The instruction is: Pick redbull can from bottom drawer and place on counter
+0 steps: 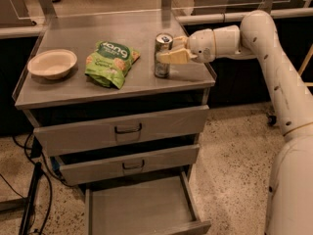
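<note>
nearby, snack bag (110, 62) lies beside gripper (167, 50) at redbull can (162, 68).

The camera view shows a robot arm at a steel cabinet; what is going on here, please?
A white robot arm reaches in from the right, and its tool is at the slim silver metal drink can. The can stands upright on the flat brushed-steel counter, near its right edge, with a green snack bag and a pale round bowl to its left. The shallow grey steel bottom drawer is pulled open below. The tool grips the can.
</note>
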